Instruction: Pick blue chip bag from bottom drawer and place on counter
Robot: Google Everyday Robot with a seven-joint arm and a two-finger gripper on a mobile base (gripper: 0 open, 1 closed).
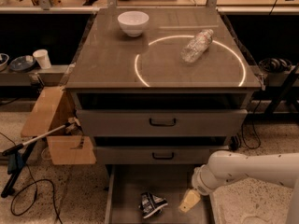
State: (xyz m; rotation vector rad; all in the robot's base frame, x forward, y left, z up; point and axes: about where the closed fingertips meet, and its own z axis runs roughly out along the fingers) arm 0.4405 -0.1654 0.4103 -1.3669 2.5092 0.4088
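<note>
The blue chip bag [152, 204] lies crumpled on the floor of the pulled-out bottom drawer [126, 185], near the lower edge of the camera view. My gripper [189, 200] hangs over the drawer's right side, a short way right of the bag and apart from it. The white arm reaches in from the right edge. Above, the counter [107, 64] carries a thin glowing white circle.
A white bowl [133, 22] sits at the counter's back left, and a clear plastic bottle [196, 45] lies inside the circle. Two shut drawers with black handles [162, 122] stand above the open one. A cardboard box [58, 125] and a cabled tool [18, 153] lie on the floor at left.
</note>
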